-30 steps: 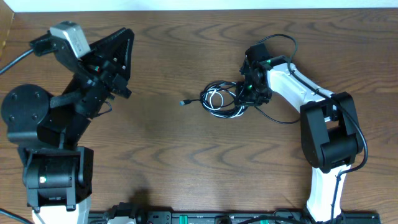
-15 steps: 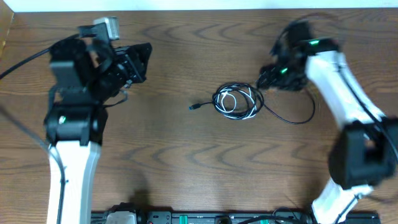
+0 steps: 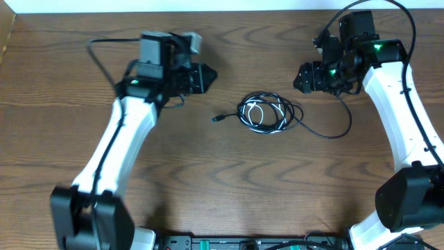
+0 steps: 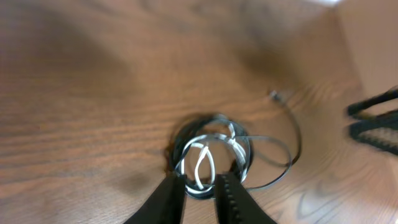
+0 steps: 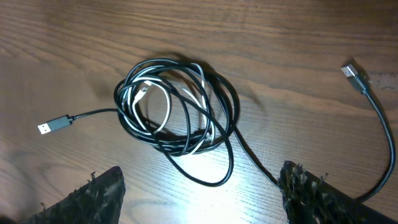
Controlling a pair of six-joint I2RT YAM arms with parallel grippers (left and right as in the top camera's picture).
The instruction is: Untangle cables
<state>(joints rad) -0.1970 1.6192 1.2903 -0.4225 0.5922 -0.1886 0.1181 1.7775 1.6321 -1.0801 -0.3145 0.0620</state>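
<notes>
Closest to your right wrist camera, the right gripper (image 5: 202, 171) stands wide open. Its two dark fingers sit far apart at the bottom corners with nothing between them. Just past the tips, on the brown wood-grain desk (image 5: 74, 37), the thin black cable (image 5: 227, 99) lies wound in several loops. The thin white cable (image 5: 168, 111) is threaded through the same loops, so the two overlap and touch. From the left side of the loops one black strand runs out to a flat silver-tipped plug (image 5: 53, 127) lying on its own. From the lower right another black strand sweeps out of sight behind the right-hand finger. It then curves back up to a second small plug (image 5: 353, 71), farther off and well apart from the loops.

In your left wrist camera, the left gripper (image 4: 199, 183) has its fingers drawn nearly together, a narrow slit between them, holding nothing. The looped cables sit just beyond its tips, though that picture is blurred.

From above, you see the two cables near the middle of the desk, between the grippers and touching neither.
</notes>
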